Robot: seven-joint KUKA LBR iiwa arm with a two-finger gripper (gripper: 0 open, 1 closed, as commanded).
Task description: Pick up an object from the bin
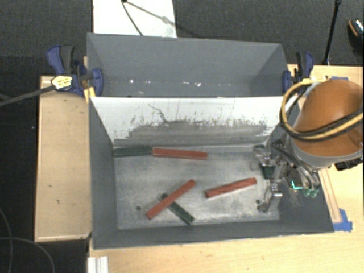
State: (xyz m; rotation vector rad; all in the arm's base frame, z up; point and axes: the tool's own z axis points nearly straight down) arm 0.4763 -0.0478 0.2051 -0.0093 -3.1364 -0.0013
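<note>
Hovering low at the right end of the bin (104, 175), the fingers (266, 202) stand apart, released, with the end of a dark green stick between them. Just left of that stick is a red stick (230, 187) lying flat on the bin floor, its right end just beside the fingers and pointing towards the gap. Farther left a second red stick (170, 199) lies across a dark green stick (182, 212), and a third red stick (179, 153) and another green one (132, 150) lie end to end along the back wall. The step in hand looks like the approach, before any grasp. Next, the fingers probably need to stay astride the green stick between them, go down to the floor and close. Taken so near its end, the stick may tilt or slip.
</note>
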